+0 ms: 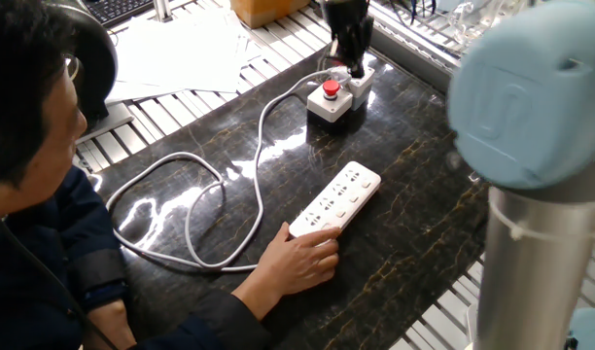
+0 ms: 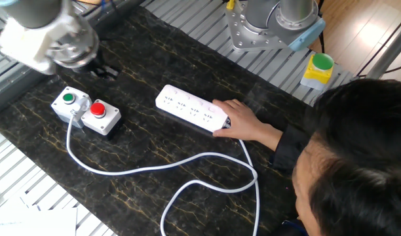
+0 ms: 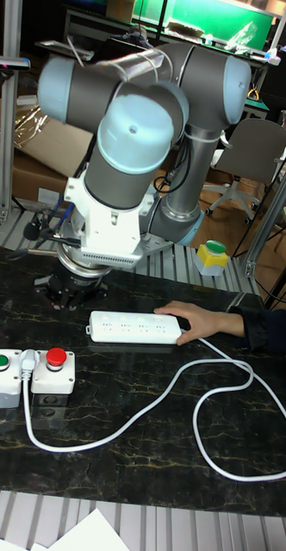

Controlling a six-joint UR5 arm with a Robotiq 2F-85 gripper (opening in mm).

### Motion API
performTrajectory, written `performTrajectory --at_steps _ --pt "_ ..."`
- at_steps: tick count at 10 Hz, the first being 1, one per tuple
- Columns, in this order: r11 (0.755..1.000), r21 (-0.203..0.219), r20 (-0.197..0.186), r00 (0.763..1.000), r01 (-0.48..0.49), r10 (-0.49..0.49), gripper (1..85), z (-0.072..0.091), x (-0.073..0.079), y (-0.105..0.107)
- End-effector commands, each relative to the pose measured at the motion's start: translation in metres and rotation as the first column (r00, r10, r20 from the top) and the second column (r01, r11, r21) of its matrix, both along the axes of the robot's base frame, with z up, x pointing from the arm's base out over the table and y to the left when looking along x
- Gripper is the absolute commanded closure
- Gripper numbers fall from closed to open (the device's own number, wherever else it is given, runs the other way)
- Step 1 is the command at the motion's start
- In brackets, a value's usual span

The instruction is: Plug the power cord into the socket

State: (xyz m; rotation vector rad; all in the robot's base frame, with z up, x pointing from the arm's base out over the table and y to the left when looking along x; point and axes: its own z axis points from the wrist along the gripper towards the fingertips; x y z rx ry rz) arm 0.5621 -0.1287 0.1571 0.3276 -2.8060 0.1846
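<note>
Socket (image 2: 190,109) lies flat mid-desk (image 2: 154,147), a person's hand (image 2: 242,122) resting on 1 end. Power cord (image 2: 187,172) loops across the desk beside it. Gripper (image 2: 99,67) hangs near the button box (image 2: 86,111); its opening cannot be made out.

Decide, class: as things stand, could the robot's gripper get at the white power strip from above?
Probably yes for most of it: the power strip lies flat and uncovered. Only the person's hand rests on one end.
</note>
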Motion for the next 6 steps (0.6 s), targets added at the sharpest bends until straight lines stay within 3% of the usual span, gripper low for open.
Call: performTrajectory --at_steps 1,6 --pt "1.0 -0.024 -0.002 1.0 -0.018 0.018 84.0 0.007 0.033 -0.015" --pt "0.998 -0.037 0.067 0.997 -0.046 0.049 84.0 -0.018 0.084 -0.022"
